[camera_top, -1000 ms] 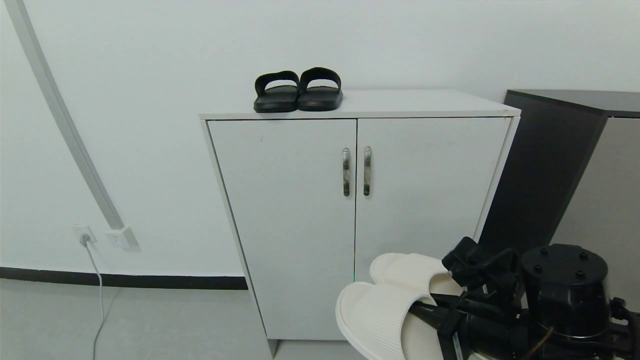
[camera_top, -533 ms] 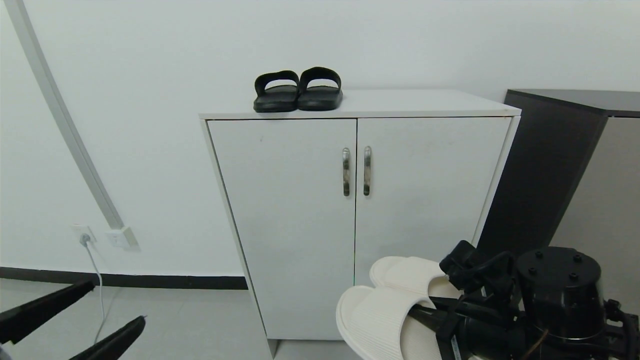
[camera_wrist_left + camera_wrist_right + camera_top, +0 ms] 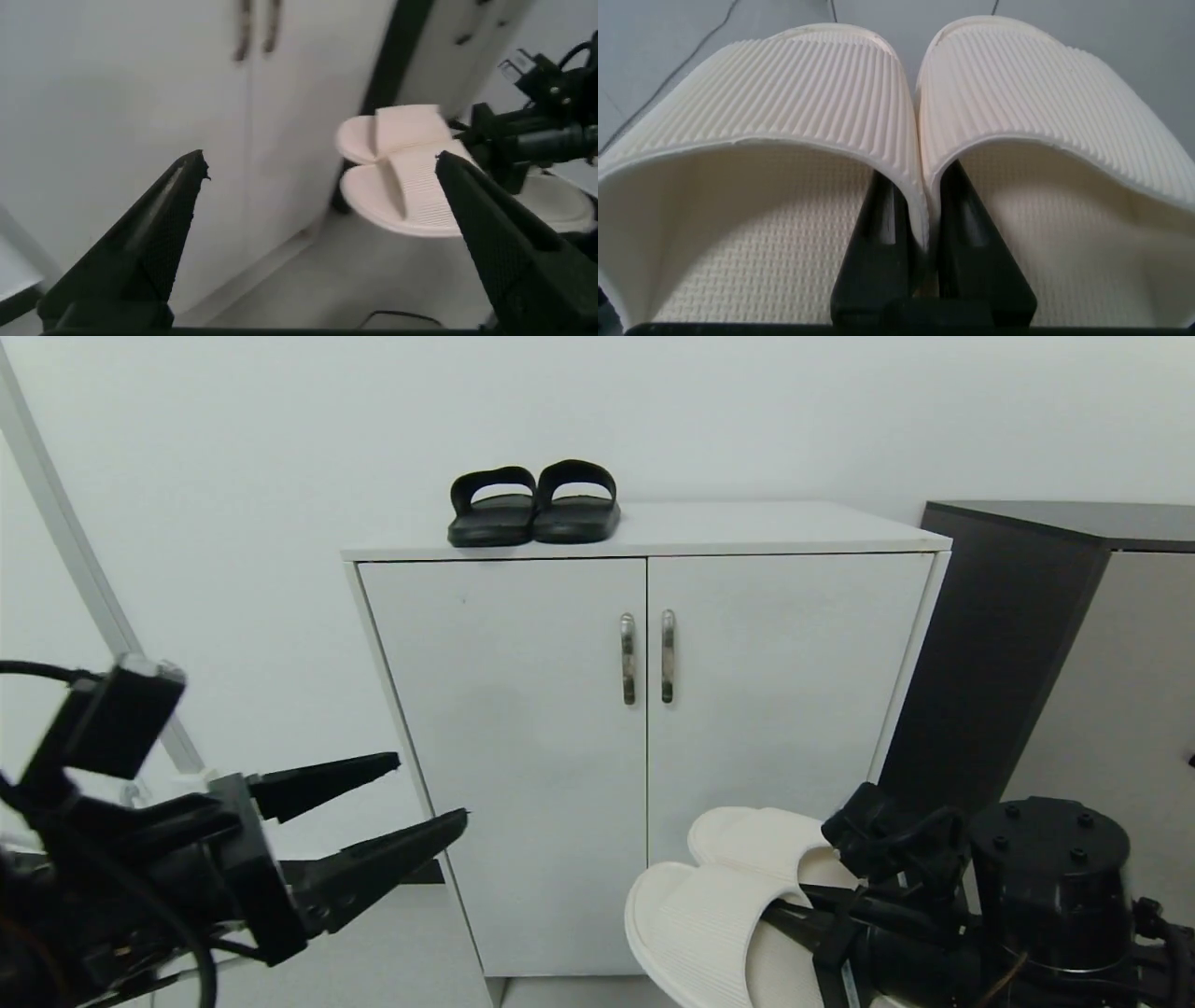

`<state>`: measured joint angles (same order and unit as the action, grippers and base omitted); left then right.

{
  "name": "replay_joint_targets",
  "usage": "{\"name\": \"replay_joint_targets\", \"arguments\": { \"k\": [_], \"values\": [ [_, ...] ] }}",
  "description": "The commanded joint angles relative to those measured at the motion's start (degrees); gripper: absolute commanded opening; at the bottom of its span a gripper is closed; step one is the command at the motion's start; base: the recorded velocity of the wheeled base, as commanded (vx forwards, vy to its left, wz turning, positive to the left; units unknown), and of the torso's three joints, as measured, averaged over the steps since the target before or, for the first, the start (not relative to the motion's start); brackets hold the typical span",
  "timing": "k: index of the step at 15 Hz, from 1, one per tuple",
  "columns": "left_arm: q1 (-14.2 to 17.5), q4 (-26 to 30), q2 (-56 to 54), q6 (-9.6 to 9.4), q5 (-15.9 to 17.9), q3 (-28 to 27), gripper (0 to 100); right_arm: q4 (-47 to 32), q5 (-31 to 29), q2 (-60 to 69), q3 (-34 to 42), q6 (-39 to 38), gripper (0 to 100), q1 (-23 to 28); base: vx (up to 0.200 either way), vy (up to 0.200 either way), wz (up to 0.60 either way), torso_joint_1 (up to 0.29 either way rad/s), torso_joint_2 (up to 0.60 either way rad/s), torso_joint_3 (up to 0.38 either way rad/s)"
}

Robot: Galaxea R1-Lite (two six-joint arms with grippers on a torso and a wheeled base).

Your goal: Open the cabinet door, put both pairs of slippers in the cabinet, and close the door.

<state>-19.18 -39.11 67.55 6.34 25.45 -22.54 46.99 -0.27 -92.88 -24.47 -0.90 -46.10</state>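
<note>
A white two-door cabinet point(image 3: 523, 747) stands against the wall with both doors closed and two metal handles point(image 3: 628, 658) at the centre seam. A pair of black slippers point(image 3: 534, 506) rests on its top, left of centre. My right gripper point(image 3: 917, 233) is shut on a pair of white slippers point(image 3: 719, 905), pinching their inner edges together, low in front of the right door. My left gripper point(image 3: 411, 803) is open and holds nothing, at the lower left, level with the left door's outer edge. The white slippers point(image 3: 402, 173) also appear in the left wrist view.
A dark grey cabinet point(image 3: 1055, 653) stands right beside the white one. A grey conduit point(image 3: 84, 569) runs diagonally down the wall at left. The grey floor point(image 3: 392, 952) lies in front of the cabinet.
My left arm has risen into view from the lower left, gripper open. The camera has shifted, so the whole scene sits slightly further left. The right gripper still holds the white slippers.
</note>
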Motion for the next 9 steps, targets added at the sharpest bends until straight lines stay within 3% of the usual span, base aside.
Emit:
{"name": "replay_joint_targets", "arguments": {
  "k": [1,3,6,9],
  "values": [
    [-4.47,-2.03,6.10,0.87,-0.05,-3.30,100,0.20,0.00,-0.37,0.21,0.02,0,-0.04,0.000,0.000,0.00,0.000,0.00,0.000],
    [-7.10,-2.20,10.41,2.63,-0.23,-8.75,100,0.29,0.18,-0.46,0.38,0.02,0,-0.04,0.000,0.000,0.00,0.000,0.00,0.000],
    [-9.21,-2.38,17.44,8.60,-0.23,-17.80,100,0.29,0.18,-0.55,0.47,0.02,0,-0.04,0.000,0.000,0.00,0.000,0.00,0.000],
    [-11.32,-2.55,23.95,9.22,-0.14,-24.74,100,0.29,0.27,-0.81,0.56,-0.06,0,-0.04,0.000,0.000,0.00,0.000,0.00,0.000]
  ]
}}
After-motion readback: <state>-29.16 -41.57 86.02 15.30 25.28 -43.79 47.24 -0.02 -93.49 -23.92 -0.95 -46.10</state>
